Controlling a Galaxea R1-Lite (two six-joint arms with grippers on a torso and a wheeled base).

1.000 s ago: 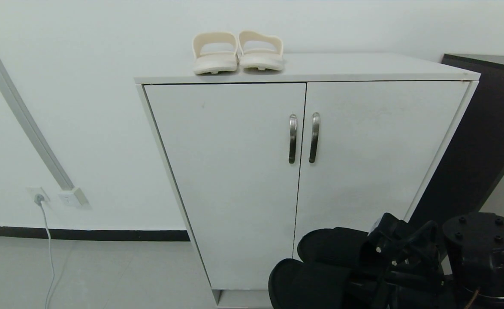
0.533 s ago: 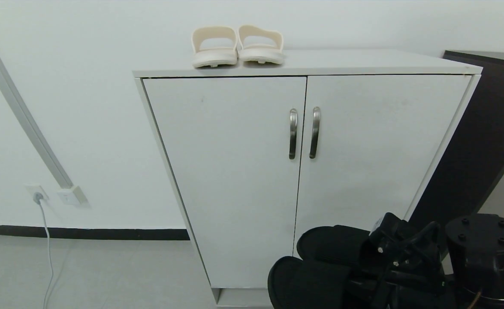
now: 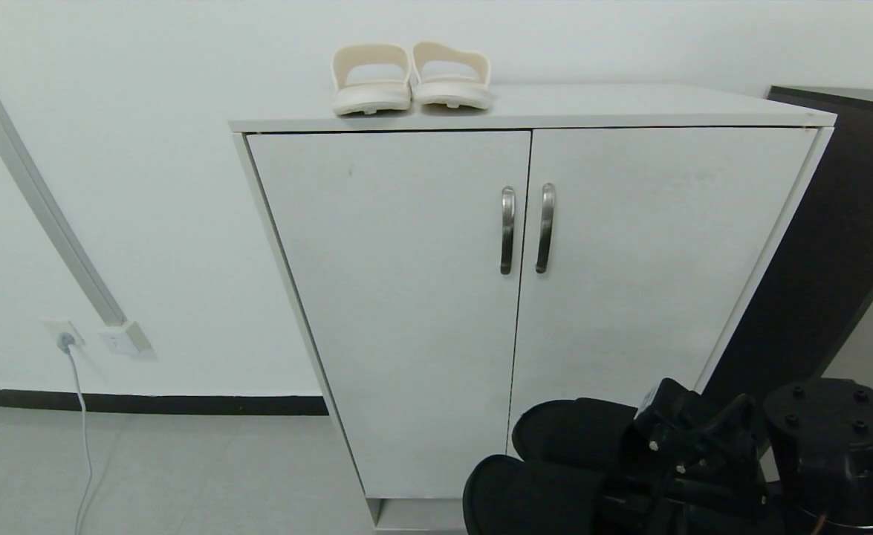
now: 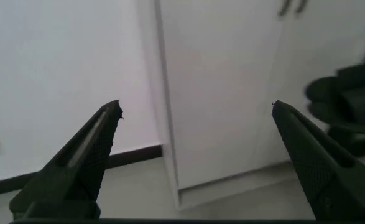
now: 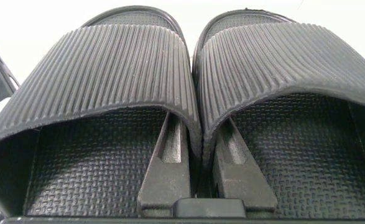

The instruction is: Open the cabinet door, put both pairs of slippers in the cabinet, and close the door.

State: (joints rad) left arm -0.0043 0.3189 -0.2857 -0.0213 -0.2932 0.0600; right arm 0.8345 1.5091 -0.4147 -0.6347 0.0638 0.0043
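The right arm [image 3: 703, 453] sits low in front of the cabinet [image 3: 666, 108], near the foot of its right door [image 3: 651, 260], with the wrist turned so that the pincer [image 5: 198, 168] points across toward the cabinet's middle. Its two fingers [image 5: 166, 168] are each pushed into one of the black slippers [image 5: 120, 74] and are clamped together on the two inner side walls where the pair meets, so both slippers hang from this one grip. In the head view the black pair [image 3: 570, 431] shows side by side, soles toward the cabinet front, held off the floor [image 3: 146, 475] just before the lower part of the right door. The left pincer [image 4: 196, 107] is spread wide apart and holds nothing. It is held low and aims at the cabinet's lower corner on the left-door side, where the wall and floor meet. Both doors are shut, the left door [image 3: 399, 297] and the right one meeting at the centre, with the two metal handles [image 3: 507, 230] upright and close together. The cream slippers [image 3: 377, 95] stand side by side on the cabinet top, near its front edge on the left-door side.
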